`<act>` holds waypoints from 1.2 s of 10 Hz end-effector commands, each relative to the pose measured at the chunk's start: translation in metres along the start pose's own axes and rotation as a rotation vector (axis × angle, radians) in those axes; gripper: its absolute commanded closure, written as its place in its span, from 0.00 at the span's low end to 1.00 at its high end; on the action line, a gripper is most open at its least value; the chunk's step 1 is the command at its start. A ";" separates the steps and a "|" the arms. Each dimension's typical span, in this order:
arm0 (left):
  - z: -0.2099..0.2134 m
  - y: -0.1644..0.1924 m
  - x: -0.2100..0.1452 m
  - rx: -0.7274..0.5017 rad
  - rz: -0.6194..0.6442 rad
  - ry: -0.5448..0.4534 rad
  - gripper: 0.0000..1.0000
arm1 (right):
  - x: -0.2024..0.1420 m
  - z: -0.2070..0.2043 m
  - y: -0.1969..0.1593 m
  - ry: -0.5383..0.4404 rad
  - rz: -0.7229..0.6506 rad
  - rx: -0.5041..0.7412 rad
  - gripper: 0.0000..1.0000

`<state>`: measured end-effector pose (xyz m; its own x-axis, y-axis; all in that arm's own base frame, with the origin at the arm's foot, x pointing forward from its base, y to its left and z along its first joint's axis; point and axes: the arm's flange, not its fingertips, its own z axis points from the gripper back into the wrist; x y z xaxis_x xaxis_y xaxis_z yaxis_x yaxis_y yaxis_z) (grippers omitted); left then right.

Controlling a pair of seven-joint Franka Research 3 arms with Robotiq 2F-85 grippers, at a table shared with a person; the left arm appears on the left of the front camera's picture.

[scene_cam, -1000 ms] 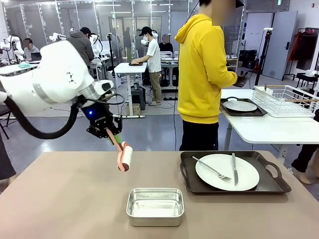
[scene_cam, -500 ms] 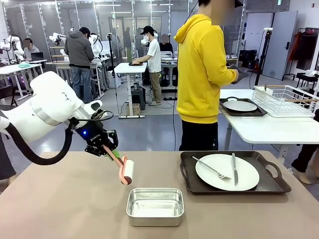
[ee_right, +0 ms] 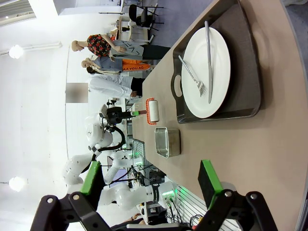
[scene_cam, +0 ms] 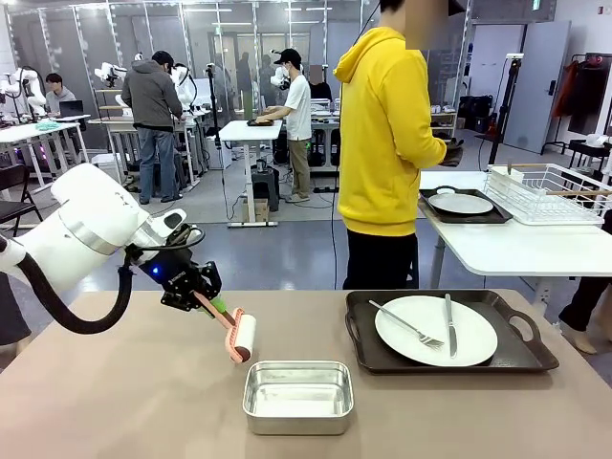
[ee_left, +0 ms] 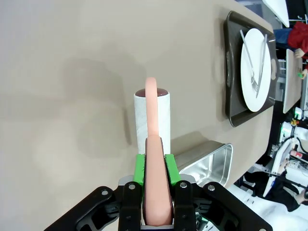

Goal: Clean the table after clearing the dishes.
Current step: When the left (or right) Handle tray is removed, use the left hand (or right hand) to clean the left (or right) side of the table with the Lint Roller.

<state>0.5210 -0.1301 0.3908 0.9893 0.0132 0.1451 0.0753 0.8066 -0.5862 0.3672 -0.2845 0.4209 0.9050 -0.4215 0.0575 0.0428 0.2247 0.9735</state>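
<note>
My left gripper (scene_cam: 208, 303) is shut on the pink handle of a lint roller (scene_cam: 243, 338), whose white roll hangs low over the tan table (scene_cam: 124, 402), just left of its middle; contact cannot be told. In the left wrist view the left gripper (ee_left: 156, 169) clamps that handle between its green pads, with the roller (ee_left: 152, 115) pointing away. A white plate (scene_cam: 436, 330) with a fork (scene_cam: 406, 324) and knife (scene_cam: 449, 325) lies on a black tray (scene_cam: 526, 359) at the right. The right gripper (ee_right: 150, 180) is open, high above the table, and empty.
A steel pan (scene_cam: 297, 395) sits at the table's near middle, right beside the roller. A person in a yellow hoodie (scene_cam: 387, 143) stands at the far side by a white table holding another black tray (scene_cam: 497, 218) with a plate (scene_cam: 461, 204) and a wire rack (scene_cam: 550, 191).
My left arm has dropped and drawn back leftward, bringing the roller down closer to the tabletop. The plate, tray and pan have not moved.
</note>
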 end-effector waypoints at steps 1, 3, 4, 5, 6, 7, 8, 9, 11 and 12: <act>-0.006 0.013 0.001 -0.047 -0.008 0.006 0.79 | -0.002 0.001 0.002 -0.002 0.004 0.002 0.00; -0.011 0.027 0.004 -0.059 0.002 0.015 0.79 | -0.002 0.001 0.002 -0.002 0.004 0.002 0.00; -0.014 0.033 0.004 -0.060 0.002 0.019 0.79 | -0.002 0.001 0.002 -0.002 0.004 0.002 0.00; -0.017 0.040 0.002 -0.061 0.004 0.019 0.79 | -0.002 0.001 0.002 -0.002 0.004 0.002 0.00; -0.021 0.050 -0.001 -0.055 -0.006 0.018 0.79 | -0.002 0.001 0.002 -0.002 0.004 0.002 0.00; -0.024 0.065 -0.006 -0.046 0.005 0.021 0.79 | -0.002 0.001 0.002 -0.002 0.004 0.002 0.00; -0.021 0.076 -0.010 -0.045 -0.001 0.005 0.79 | -0.002 0.001 0.002 -0.002 0.004 0.002 0.00; -0.019 0.085 -0.016 -0.045 -0.022 -0.008 0.79 | -0.002 0.001 0.002 -0.002 0.004 0.002 0.00; -0.012 0.102 -0.021 -0.027 -0.006 -0.009 0.79 | -0.002 0.001 0.002 -0.002 0.004 0.002 0.00; -0.006 0.110 -0.022 -0.025 -0.012 -0.015 0.79 | -0.002 0.001 0.002 -0.002 0.004 0.002 0.00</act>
<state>0.5213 -0.0628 0.3469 0.9883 0.0332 0.1489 0.0717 0.7607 -0.6452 0.3672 -0.2846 0.4209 0.9049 -0.4216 0.0575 0.0428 0.2247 0.9735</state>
